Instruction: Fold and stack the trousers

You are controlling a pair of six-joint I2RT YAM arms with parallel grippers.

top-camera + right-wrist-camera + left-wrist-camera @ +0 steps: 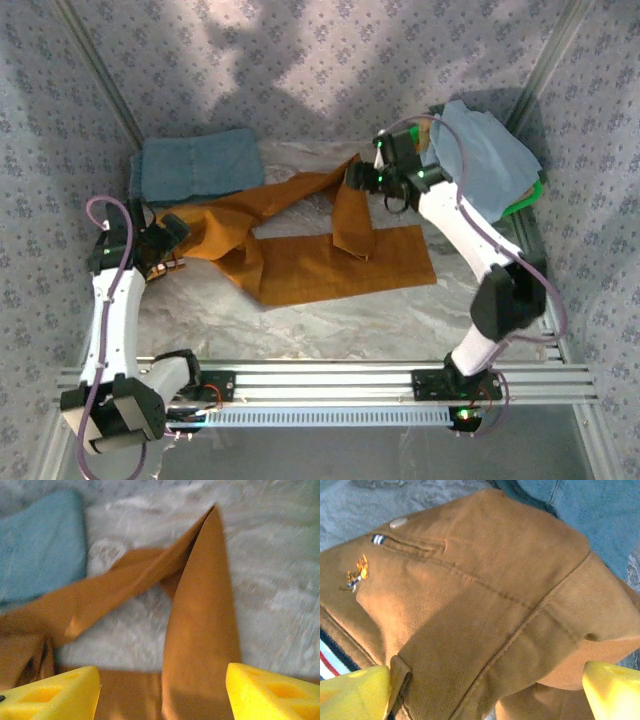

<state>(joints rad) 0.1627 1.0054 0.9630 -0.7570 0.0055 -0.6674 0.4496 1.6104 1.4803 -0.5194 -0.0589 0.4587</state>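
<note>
Patterned walls are enclosing a crinkled grey table cover [300, 320], where the trousers [320, 262] are lying with their long axis left to right. You are finding the waist end directly under the left gripper [485, 690], and one leg is peaking just beneath the right gripper [162, 690]. Both pairs of jaws are standing apart, clamping nothing.

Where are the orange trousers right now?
Top view: trousers sprawl centrally, waist by the left end effector, a leg reaching the right end effector, denim behind.
</note>
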